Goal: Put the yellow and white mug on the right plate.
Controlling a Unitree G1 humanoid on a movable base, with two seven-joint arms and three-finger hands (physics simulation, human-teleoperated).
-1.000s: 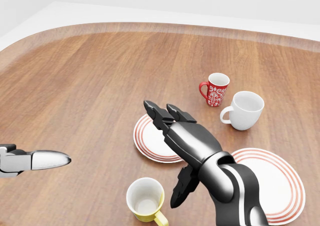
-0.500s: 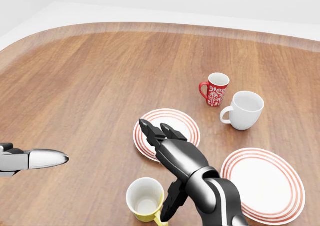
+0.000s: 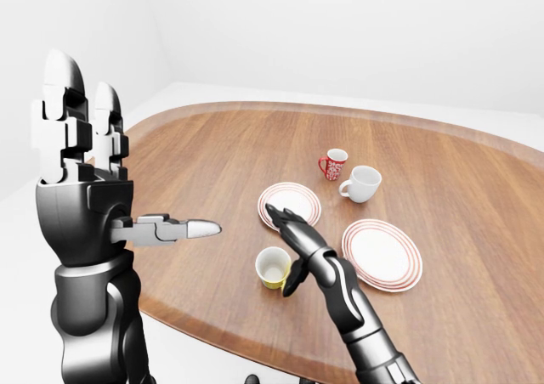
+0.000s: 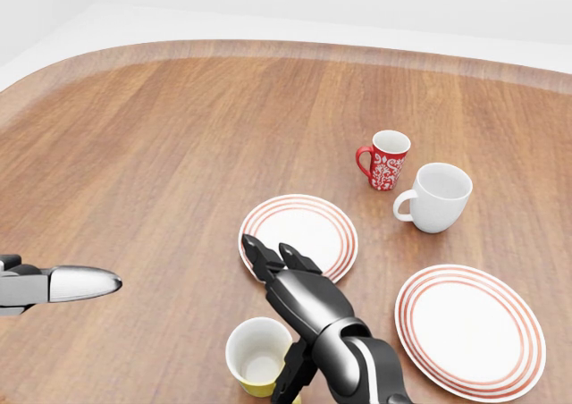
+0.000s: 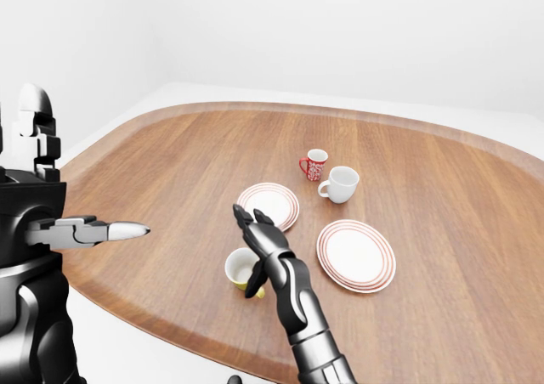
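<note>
Mug (image 4: 259, 357): yellow outside, white inside; stands upright on the table (image 4: 161, 154) near the bottom edge of the head view, mouth up, nothing in it that you can see.
Mug axis: long axis vertical. Its handle is mostly hidden behind your right hand, so you cannot tell exactly which way it points; it seems to lie on the side toward the bottom right of the head view.
Right hand (image 4: 290, 310): fingers spread open, holding nothing. It sits just beside the mug on its right, two fingers reaching up toward the left plate (image 4: 298, 236), thumb hanging down against the mug's side.
Left hand (image 3: 81, 159): raised at the left of the left-eye view, well apart from everything; fingers upright and open, thumb stuck out sideways, holding nothing.
Right plate (image 4: 471, 328): red-ringed, bare, to the right of the mug with your forearm between them.
Other items: red patterned mug (image 4: 385, 159) and white mug (image 4: 437, 197) stand above the right plate, near each other.
Risk, tipping: your thumb is low at the mug's wall; a sideways push before the fingers close would likely knock or slide the mug.
Risk, grip: closing on the rim or hidden handle alone may let it swing or slip.
Risk, carry: a low sweep right could catch the plate's rim.
</note>
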